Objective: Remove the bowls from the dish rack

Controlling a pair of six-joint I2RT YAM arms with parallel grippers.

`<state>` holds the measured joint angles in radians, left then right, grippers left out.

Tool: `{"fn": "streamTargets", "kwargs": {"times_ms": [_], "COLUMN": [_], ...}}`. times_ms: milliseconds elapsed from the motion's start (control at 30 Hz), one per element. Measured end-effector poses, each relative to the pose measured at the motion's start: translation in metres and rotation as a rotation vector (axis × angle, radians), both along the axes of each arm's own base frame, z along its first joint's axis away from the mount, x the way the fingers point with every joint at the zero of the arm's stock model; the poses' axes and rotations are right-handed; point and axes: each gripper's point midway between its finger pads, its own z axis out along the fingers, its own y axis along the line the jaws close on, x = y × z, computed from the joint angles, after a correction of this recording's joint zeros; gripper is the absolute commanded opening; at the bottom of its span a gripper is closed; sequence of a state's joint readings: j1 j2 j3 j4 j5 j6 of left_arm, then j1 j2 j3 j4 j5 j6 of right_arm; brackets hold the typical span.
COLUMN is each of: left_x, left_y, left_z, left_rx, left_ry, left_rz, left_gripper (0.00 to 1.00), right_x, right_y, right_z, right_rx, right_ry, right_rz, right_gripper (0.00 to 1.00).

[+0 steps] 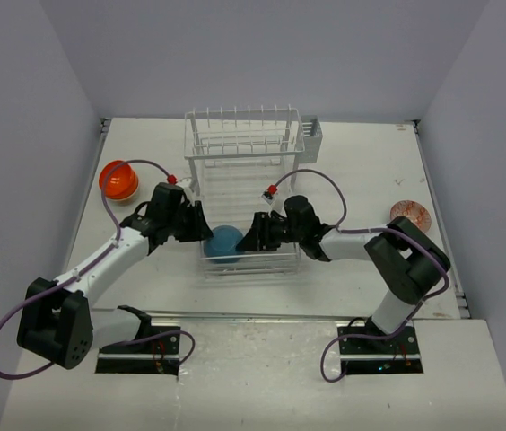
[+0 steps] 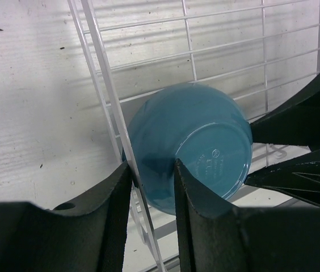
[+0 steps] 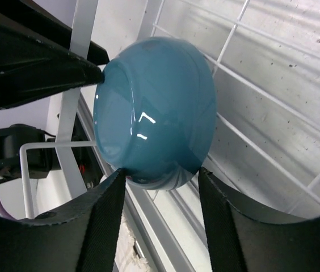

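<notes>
A plain teal bowl lies tilted in the flat tray section of the white wire dish rack, its base turned to the left arm. My left gripper is at the bowl's left edge. In the left wrist view its jaws stand partly open astride a rack wire and the edge of the bowl. My right gripper is at the bowl's right side. In the right wrist view it is open, with the bowl just beyond its tips and the left fingertip touching it.
An orange bowl sits on the table left of the rack. A pale bowl with a reddish inside sits at the right. The grey cutlery caddy hangs on the rack's far right corner. Upright tines stand at the rack's back.
</notes>
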<state>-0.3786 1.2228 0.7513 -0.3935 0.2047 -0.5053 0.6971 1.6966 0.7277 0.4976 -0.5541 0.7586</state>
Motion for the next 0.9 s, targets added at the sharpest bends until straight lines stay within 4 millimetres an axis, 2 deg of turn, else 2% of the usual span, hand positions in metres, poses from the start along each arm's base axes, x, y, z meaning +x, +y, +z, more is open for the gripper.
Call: {"fn": "streamTargets", "kwargs": {"times_ms": [133,467,900], "left_x": [0.002,0.007,0.01], "left_y": [0.002,0.008,0.013], "left_z": [0.001,0.001,0.005], "left_rx": [0.002,0.025,0.04], "left_ry": [-0.002,-0.014,-0.023], "left_rz": [0.008,0.036,0.056], "left_gripper": [0.34,0.34,0.27], "right_x": [-0.006,-0.002,0.004], "right_y": [0.001,0.009,0.012], "right_z": [-0.001,-0.004,0.013], "right_rx": [0.019,0.078,0.159], "right_ry": [0.033,0.052,0.001], "right_rz": [0.017,0.025,0.01], "right_gripper": [0.52,0.49,0.49]}}
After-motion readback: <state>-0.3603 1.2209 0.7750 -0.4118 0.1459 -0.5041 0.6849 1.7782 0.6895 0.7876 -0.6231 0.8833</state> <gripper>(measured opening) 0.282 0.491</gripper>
